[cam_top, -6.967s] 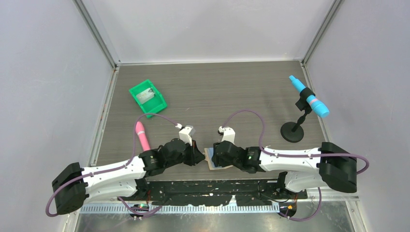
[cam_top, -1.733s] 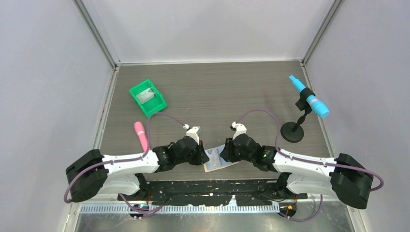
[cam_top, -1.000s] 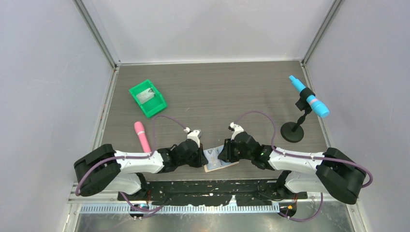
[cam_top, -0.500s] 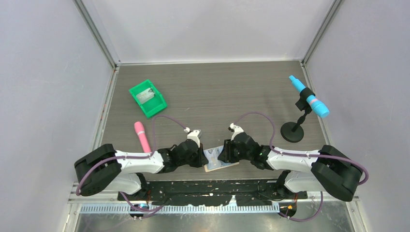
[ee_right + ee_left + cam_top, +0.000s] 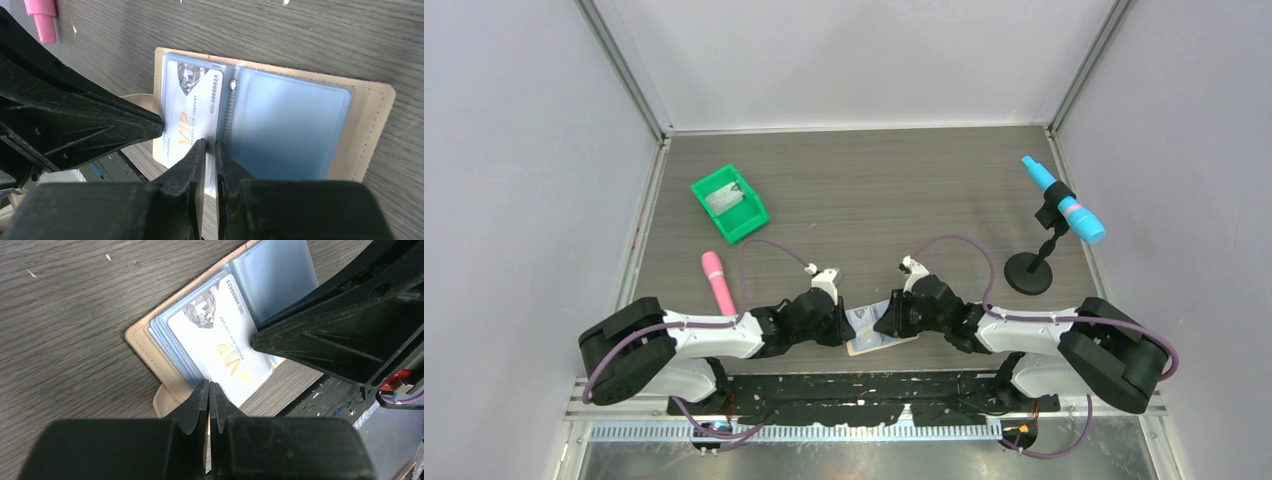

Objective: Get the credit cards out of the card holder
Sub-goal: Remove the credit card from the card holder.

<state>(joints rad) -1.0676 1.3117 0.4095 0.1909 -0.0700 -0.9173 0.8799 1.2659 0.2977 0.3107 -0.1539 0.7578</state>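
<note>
The tan card holder (image 5: 894,338) lies open at the table's near edge, blue sleeves up (image 5: 290,125). It also shows in the left wrist view (image 5: 140,347). A white credit card marked VIP (image 5: 220,340) (image 5: 187,110) lies in one half and sticks partly out past the sleeve; other cards are hidden. My left gripper (image 5: 209,385) (image 5: 842,326) is shut, its tips touching the card's edge. My right gripper (image 5: 210,142) (image 5: 887,322) is shut to a narrow slit, its tips down on the holder beside the spine.
A green bin (image 5: 729,203) stands at the back left with a grey piece inside. A pink marker-like object (image 5: 718,280) lies behind my left arm. A blue tool on a black stand (image 5: 1028,272) is at the right. The table's front edge lies just below the holder.
Seven seconds ago the holder already lay open between both grippers; it still lies open, now with the card showing. Over the last second nothing visibly moved.
</note>
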